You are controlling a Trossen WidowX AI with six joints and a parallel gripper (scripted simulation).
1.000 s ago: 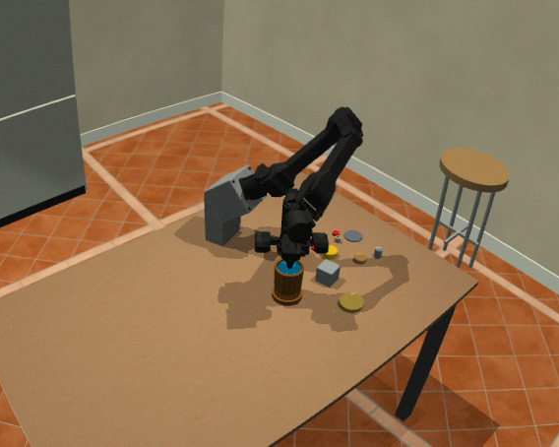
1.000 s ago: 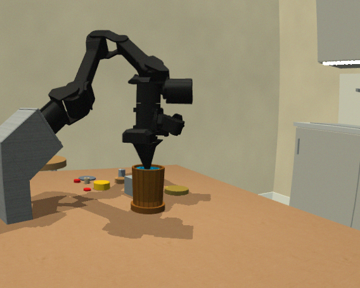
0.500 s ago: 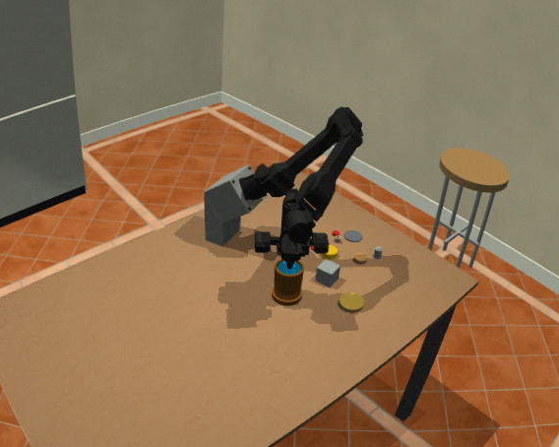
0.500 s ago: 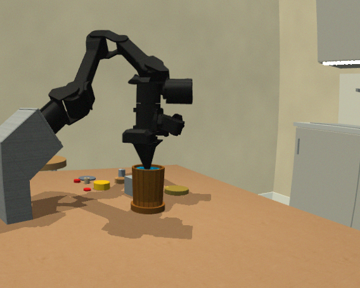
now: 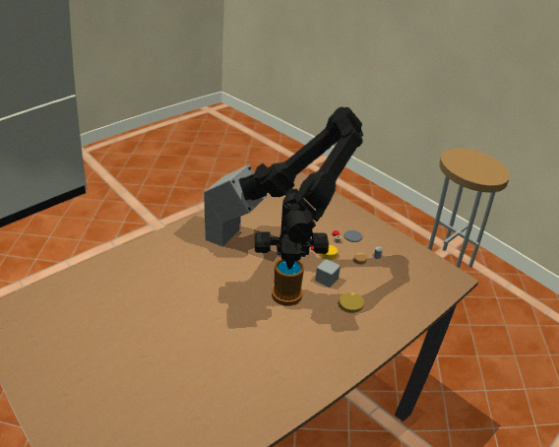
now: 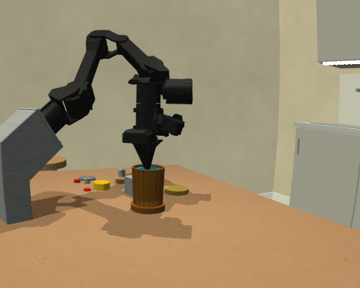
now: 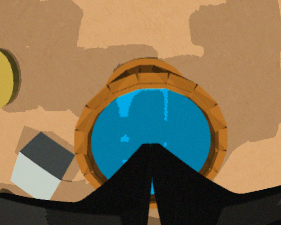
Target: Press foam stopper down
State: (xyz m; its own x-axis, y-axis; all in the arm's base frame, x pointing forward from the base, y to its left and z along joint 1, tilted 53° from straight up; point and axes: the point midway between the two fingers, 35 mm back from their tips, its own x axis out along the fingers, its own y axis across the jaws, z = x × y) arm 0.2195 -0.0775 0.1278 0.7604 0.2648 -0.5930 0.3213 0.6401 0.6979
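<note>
A brown ribbed jar [image 5: 287,283] stands upright near the middle of the table; it also shows in the exterior view [image 6: 147,188] and the wrist view [image 7: 151,128]. A blue foam stopper [image 7: 149,135] fills its mouth and sits a little below the rim; only a thin blue strip shows in the exterior view [image 6: 145,167]. My gripper [image 6: 146,165] is shut, points straight down, and its joined fingertips touch the stopper's top inside the rim. It also shows in the top view [image 5: 290,263] and the wrist view [image 7: 151,155].
A grey cube [image 5: 327,273] stands just right of the jar. An olive disc [image 5: 351,301] lies to the right of the jar; a yellow disc [image 5: 330,252], a grey disc [image 5: 353,235], a tan puck [image 5: 360,257], a small grey cylinder [image 5: 378,252] and red buttons [image 6: 87,189] lie behind. The grey arm base [image 5: 223,207] stands at the back left.
</note>
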